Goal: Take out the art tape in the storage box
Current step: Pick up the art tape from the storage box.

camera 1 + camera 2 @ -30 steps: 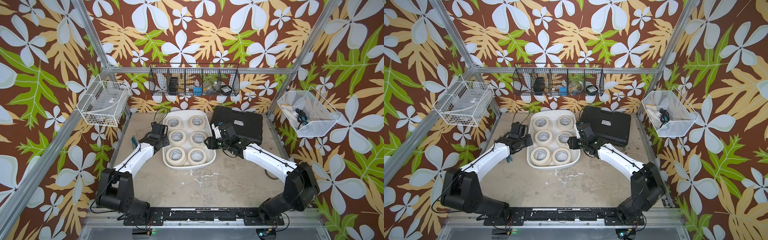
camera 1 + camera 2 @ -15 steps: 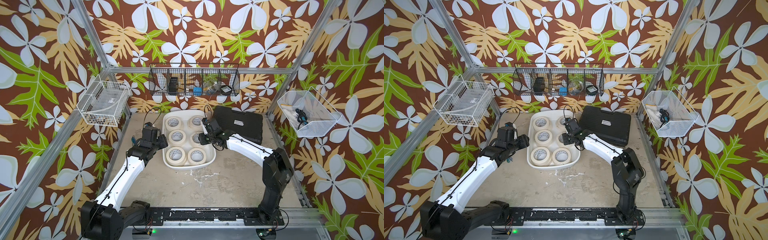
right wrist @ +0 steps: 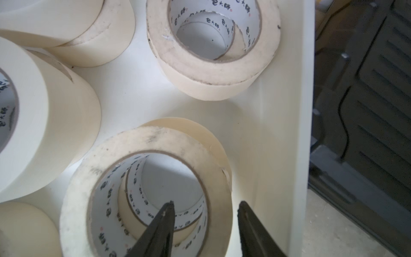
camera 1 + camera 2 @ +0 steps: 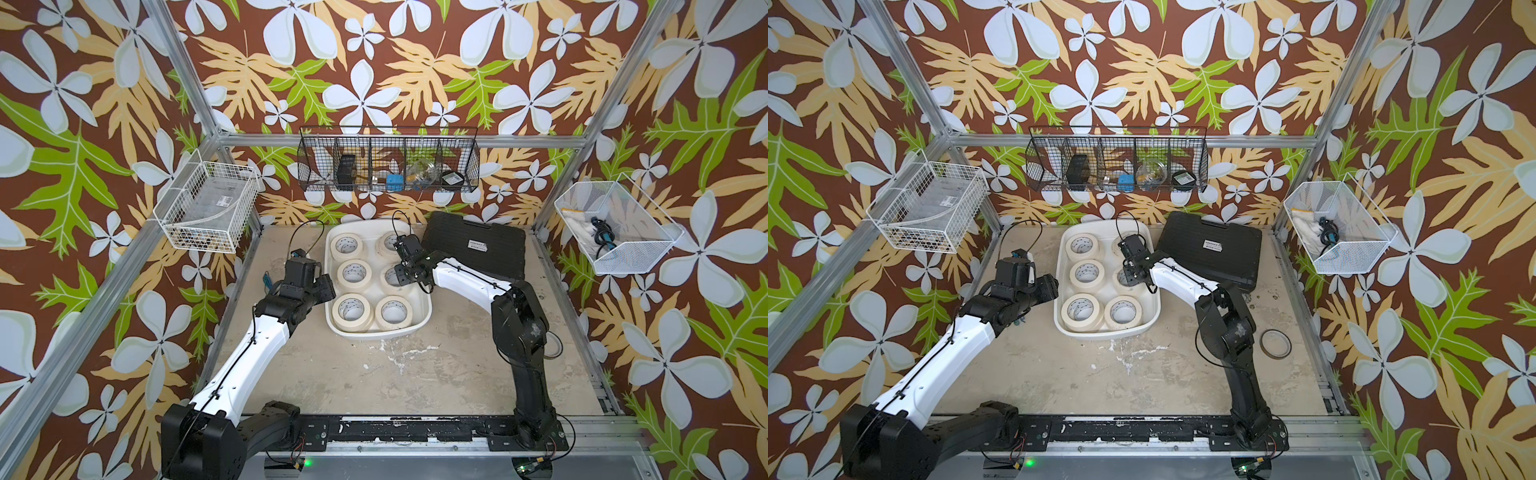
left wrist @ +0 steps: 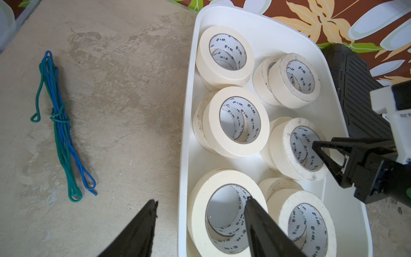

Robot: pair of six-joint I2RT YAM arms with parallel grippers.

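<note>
Apart, right end effector (image 3: 206, 202) straddles art tape (image 3: 155, 142); left end effector (image 5: 201, 199) gapes empty.

Art tape (image 5: 211, 129): matt cream paper, scuffed faces; storage box (image 5: 185, 133): smooth, faintly glossy white plastic; worktop (image 5: 124, 89): rough, mottled, matt; black case (image 4: 465, 232): ribbed matt plastic.

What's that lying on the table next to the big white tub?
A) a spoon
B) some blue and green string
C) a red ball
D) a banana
B: a tied bundle of blue and green string lies on the table beside the storage box, outside it.
</note>
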